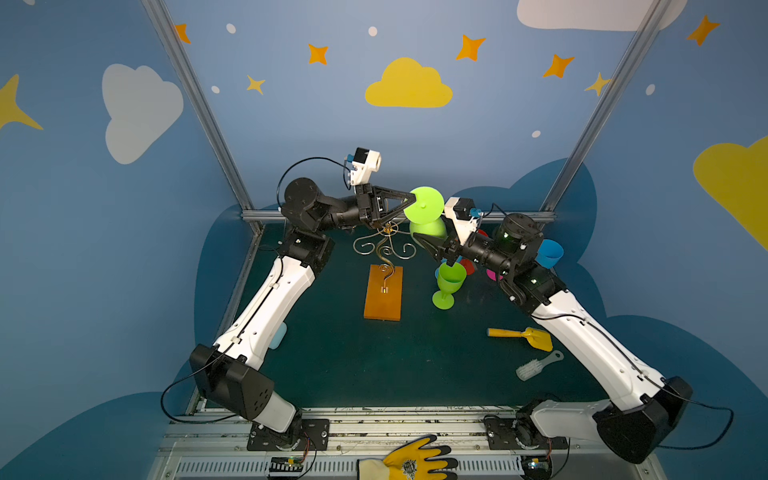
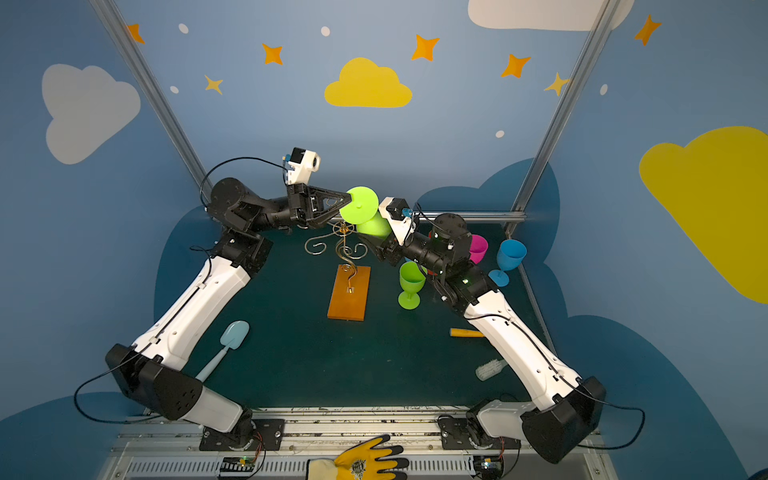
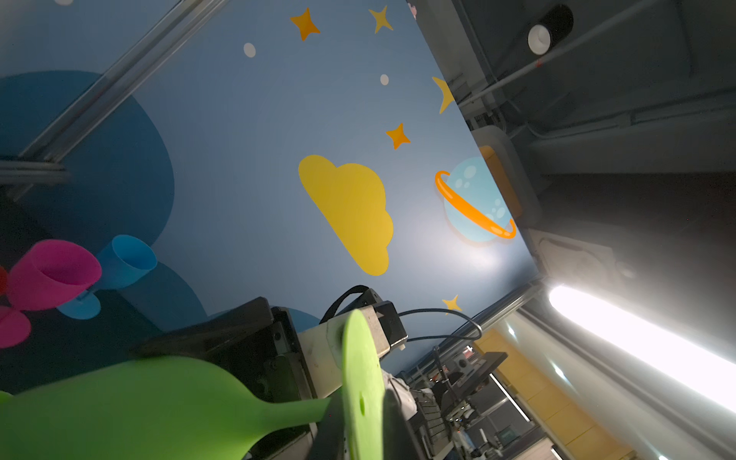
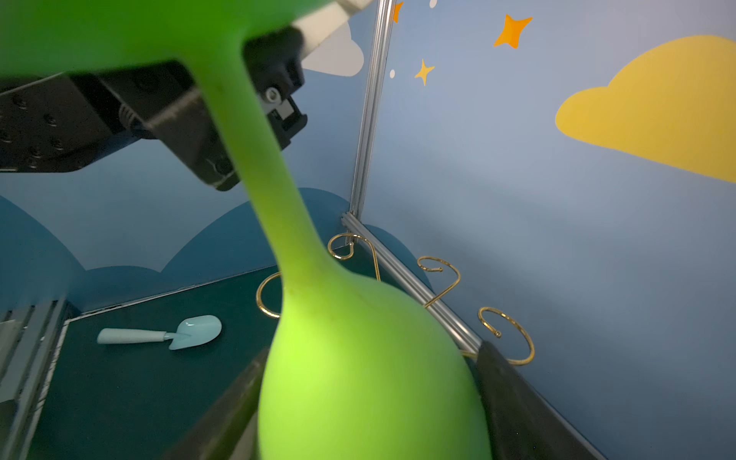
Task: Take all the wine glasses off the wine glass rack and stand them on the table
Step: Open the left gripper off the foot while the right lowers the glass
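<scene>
A lime-green wine glass (image 1: 424,204) hangs upside down, tilted, just above and to the right of the wine glass rack (image 1: 386,249), a gold wire stand on an orange-brown base (image 1: 383,295). My left gripper (image 1: 412,201) has a finger on each side of the glass's flat foot (image 3: 360,382); I cannot tell if they press it. My right gripper (image 4: 370,398) is shut on the bowl (image 4: 358,358), with both fingers against its sides. Behind the bowl in the right wrist view are the rack's scrolled arms (image 4: 440,275), apart from the stem.
A second green glass (image 1: 448,284) stands right of the rack's base. A blue glass (image 2: 510,255) and a pink glass (image 2: 478,248) stand at the back right. On the mat lie a yellow shovel (image 1: 521,336), a white brush (image 1: 538,365) and a light-blue shovel (image 2: 226,347). A yellow glove (image 1: 415,459) rests at the front edge.
</scene>
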`<state>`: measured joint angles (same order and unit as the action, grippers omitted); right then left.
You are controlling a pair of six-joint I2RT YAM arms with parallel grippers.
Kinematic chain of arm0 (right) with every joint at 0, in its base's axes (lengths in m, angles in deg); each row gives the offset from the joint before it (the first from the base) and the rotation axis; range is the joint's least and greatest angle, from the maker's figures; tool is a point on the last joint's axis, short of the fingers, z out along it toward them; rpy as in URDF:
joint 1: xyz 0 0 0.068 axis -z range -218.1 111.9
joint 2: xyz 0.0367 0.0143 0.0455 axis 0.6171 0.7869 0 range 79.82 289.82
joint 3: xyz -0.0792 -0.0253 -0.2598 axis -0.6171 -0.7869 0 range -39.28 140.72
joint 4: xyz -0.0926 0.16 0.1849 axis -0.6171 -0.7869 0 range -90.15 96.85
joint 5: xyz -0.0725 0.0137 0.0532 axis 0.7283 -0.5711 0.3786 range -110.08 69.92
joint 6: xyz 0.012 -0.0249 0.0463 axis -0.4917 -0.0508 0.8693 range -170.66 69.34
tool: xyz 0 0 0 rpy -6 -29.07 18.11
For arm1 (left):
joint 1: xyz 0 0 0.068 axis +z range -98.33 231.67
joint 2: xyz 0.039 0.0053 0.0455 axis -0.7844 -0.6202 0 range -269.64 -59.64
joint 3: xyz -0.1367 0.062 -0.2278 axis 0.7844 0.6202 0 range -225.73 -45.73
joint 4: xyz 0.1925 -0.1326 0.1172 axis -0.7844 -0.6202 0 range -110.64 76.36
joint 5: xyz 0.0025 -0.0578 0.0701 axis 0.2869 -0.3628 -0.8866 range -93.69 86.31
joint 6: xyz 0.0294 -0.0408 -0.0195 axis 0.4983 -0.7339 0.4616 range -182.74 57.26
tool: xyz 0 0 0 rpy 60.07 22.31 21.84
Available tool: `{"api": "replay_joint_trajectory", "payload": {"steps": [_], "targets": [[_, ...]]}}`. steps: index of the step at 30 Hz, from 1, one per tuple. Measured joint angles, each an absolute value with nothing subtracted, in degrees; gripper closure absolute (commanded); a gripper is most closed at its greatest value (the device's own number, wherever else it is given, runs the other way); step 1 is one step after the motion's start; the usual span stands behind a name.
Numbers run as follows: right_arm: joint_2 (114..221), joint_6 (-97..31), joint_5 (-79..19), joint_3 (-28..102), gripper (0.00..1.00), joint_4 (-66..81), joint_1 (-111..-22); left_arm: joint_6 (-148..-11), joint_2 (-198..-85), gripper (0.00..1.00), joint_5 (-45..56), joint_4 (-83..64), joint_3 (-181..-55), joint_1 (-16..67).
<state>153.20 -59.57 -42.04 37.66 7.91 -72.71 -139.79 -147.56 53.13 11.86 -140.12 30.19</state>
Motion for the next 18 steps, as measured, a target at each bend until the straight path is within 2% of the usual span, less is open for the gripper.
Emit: {"api": "replay_joint_trajectory", "payload": {"steps": [2, 5, 10, 18], "targets": [[151.8, -58.4, -41.2, 37.7, 0.46, 5.0, -72.8, -136.3, -146.8, 0.48, 52.5, 9.8, -140.1, 30.3], [148.7, -56.9, -38.3, 37.8, 0.49, -0.5, -72.8, -128.0, -144.9, 0.41, 50.5, 4.6, -140.1, 30.5], [145.2, -54.4, -33.3, 42.4, 0.51, -12.7, -72.8, -109.0, -141.4, 0.4, 44.8, -3.2, -138.8, 30.6], [142.7, -51.1, -30.9, 46.2, 0.54, -27.7, -72.8, -75.8, -138.4, 0.43, 34.4, -3.3, -126.8, 26.9]]}}
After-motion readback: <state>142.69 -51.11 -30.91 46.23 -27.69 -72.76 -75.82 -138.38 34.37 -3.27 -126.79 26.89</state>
